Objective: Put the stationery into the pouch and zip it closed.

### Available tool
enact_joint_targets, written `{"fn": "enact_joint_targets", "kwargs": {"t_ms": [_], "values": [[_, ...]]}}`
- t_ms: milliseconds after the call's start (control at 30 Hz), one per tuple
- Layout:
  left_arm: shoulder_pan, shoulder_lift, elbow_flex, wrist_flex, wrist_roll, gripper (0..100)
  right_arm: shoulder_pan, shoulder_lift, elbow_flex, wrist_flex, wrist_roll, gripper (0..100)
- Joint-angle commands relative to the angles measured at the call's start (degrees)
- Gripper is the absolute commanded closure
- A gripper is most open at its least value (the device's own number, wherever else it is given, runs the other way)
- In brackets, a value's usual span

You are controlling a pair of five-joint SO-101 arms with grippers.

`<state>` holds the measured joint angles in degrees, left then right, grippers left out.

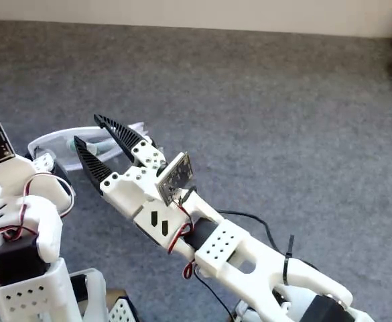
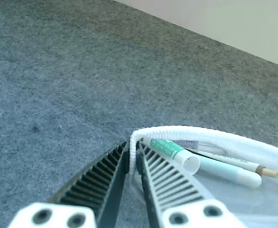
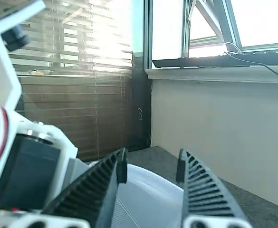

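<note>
Pouch (image 2: 255, 206) with pens (image 2: 224, 172) inside; left gripper (image 2: 131, 145) pinches its zipper (image 2: 215, 137) end. We'd hold that end taut while right gripper (image 3: 150, 168), jaws apart, draws the zipper shut.

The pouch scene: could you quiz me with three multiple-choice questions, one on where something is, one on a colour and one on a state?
1. Where is the stationery?
A. in a cup
B. inside the pouch
C. on a plate

2. What colour is the pouch's zip edge?
A. red
B. black
C. white

3. How do the right gripper's jaws stand?
A. open
B. shut on a pen
C. shut on a ruler

Answers:
1 B: the pens lie behind the zip edge, within the clear wall.
2 C: the ribbed edge is white.
3 A: a clear gap shows between its fingers.
</note>
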<state>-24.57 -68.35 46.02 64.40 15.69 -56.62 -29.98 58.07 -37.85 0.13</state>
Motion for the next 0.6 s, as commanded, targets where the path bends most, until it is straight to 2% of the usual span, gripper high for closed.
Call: {"fn": "enact_joint_targets", "kwargs": {"t_ms": [0,200,567], "values": [[0.9,0.0,0.3,-1.1,-0.6,99,-0.4,-7.0,1.3,0.0,-0.5,84.3],[0.9,0.0,0.4,-1.1,-0.6,99,-0.5,-14.9,2.2,13.1,-0.5,84.3],[0.9,0.0,0.4,-1.1,-0.6,99,1.6,-22.5,-1.5,31.0,-0.5,84.3]]}}
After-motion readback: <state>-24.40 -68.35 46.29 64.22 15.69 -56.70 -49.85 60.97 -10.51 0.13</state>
